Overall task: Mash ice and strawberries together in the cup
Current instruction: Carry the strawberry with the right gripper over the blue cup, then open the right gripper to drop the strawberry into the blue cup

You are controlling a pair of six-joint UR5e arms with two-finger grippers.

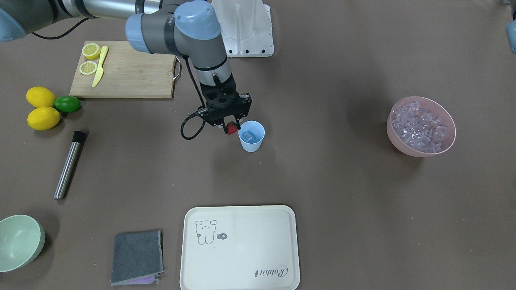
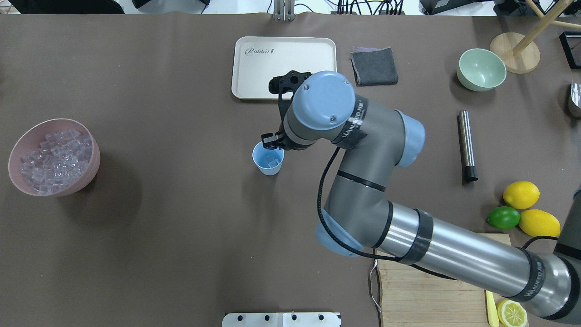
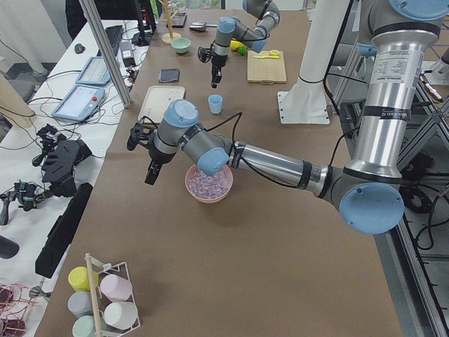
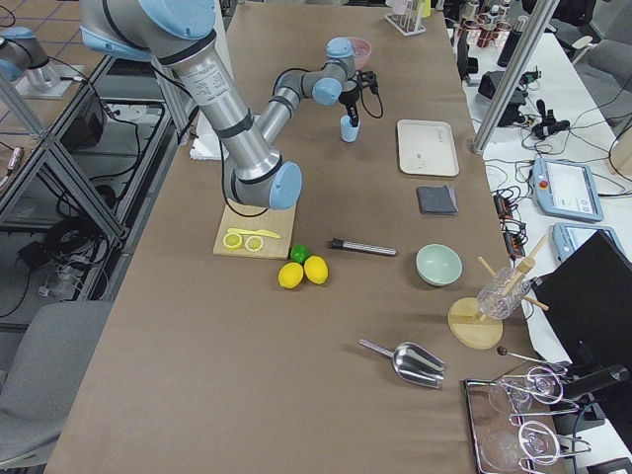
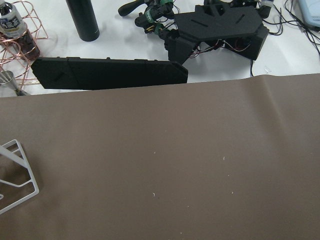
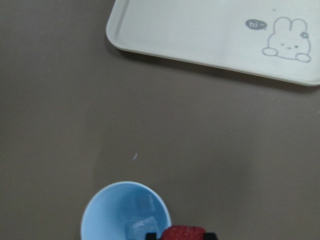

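The light-blue cup (image 1: 252, 144) stands mid-table with a few clear ice cubes (image 1: 248, 136) inside; it also shows in the overhead view (image 2: 268, 159) and the right wrist view (image 6: 107, 215). My right gripper (image 1: 231, 128) is shut on the small red strawberry (image 1: 231, 128) and holds it just beside the cup's rim, slightly above it. The strawberry (image 6: 184, 233) sits at the bottom edge of the wrist view, next to the cup. More ice (image 1: 421, 125) fills the pink bowl (image 1: 397, 141). My left gripper (image 3: 149, 175) hangs beside that bowl; I cannot tell if it is open.
A cream tray (image 1: 240, 247) lies in front of the cup. A metal muddler (image 1: 69, 165), two lemons (image 1: 42, 108) and a lime (image 1: 67, 104), a cutting board (image 1: 129, 72) with lemon halves and a yellow knife, a green bowl (image 1: 18, 241) and a grey cloth (image 1: 137, 257) lie on the robot's right side.
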